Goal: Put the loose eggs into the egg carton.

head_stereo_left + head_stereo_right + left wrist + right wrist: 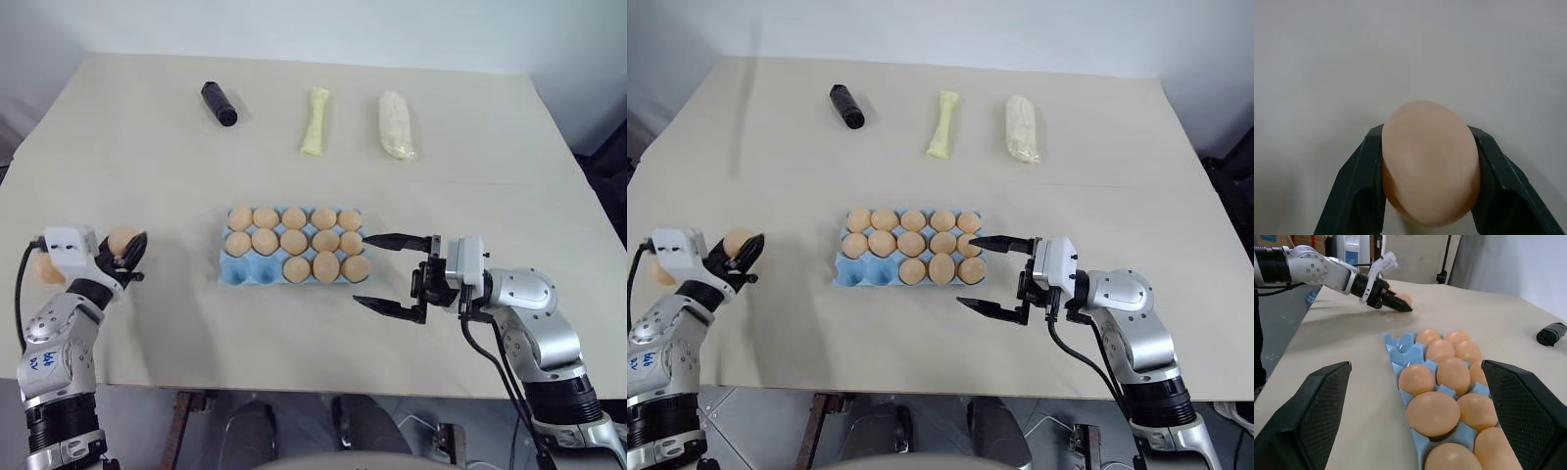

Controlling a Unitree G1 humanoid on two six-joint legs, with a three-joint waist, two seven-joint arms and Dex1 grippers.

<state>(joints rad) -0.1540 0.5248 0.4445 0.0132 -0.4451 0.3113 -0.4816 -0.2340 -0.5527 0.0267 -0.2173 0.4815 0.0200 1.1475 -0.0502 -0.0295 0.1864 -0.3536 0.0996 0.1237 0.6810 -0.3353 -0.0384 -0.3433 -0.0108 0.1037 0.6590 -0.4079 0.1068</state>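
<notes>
Egg (1430,164): clamped btwn both fingers of left gripper (130,257), near table's left edge, well left of carton.
2nd loose egg (45,268): just behind left wrist.
Carton (242,271): table centre, 13 cups filled, 2 front-left cups empty.
Right gripper (387,275): jaws wide, holding nothing, at carton's right end.
Table (137,157): black cylinder (219,103) and 2 pale rolls (314,121) at far side.

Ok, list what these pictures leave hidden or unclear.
- Second loose egg: left eye view, mostly behind the left claw mount.
- Held egg: left wrist view, sides covered by the fingers.
- Egg carton: right wrist view, near end cut off.
</notes>
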